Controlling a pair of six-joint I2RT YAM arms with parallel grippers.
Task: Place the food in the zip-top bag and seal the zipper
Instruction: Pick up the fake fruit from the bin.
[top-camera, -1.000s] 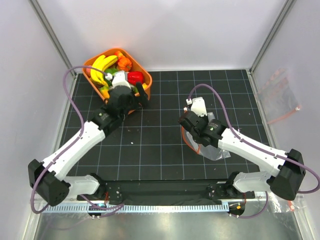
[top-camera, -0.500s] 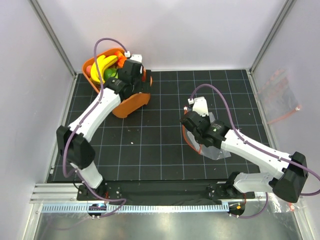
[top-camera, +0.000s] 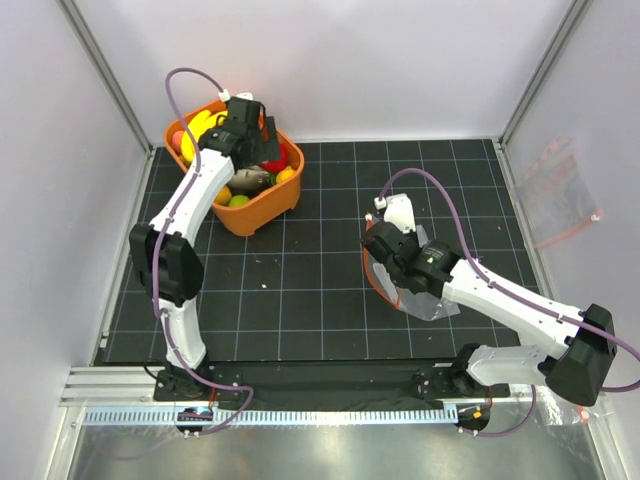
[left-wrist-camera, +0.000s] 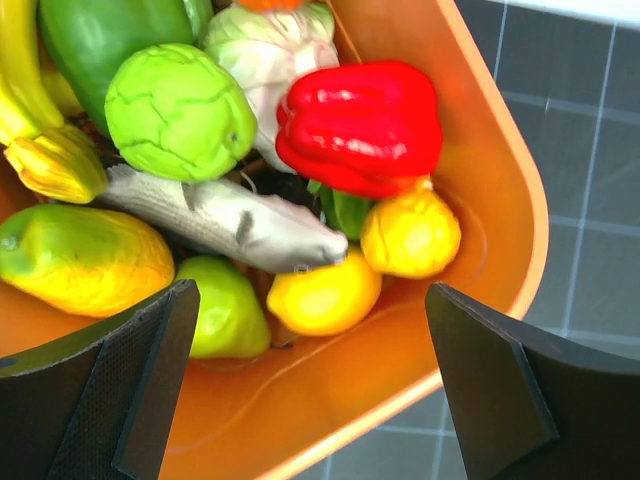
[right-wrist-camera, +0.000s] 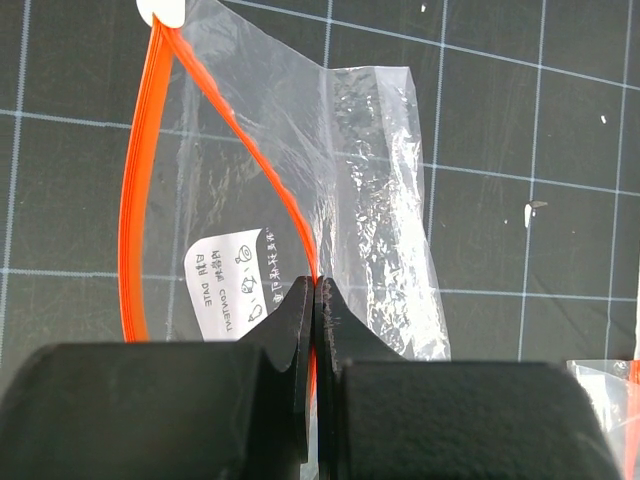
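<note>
While the right hand (right-wrist-camera: 315, 290) is pinched shut on one lip of the red-orange zipper strip (right-wrist-camera: 128, 230), propping open the clear crinkly zip-top bag (right-wrist-camera: 380, 180) that lies on the dark gridded desk (right-wrist-camera: 540, 120) just ahead of it, the left hand (left-wrist-camera: 310, 292) hangs wide open over the orange plastic tub (left-wrist-camera: 505, 215). I judge this to be the first pick, since the bag looks empty apart from its printed label (right-wrist-camera: 245, 280). Beneath the spread fingers sit a glossy yellow toy lemon (left-wrist-camera: 322, 300) and a grey toy fish (left-wrist-camera: 225, 215), with a red toy pepper (left-wrist-camera: 360, 125) beyond. The next move calls for a straight descent onto one piece in a crowded pile. The bag's near end is hidden behind the right hand, and the zipper's white tab (right-wrist-camera: 162, 10) is cut off
</note>
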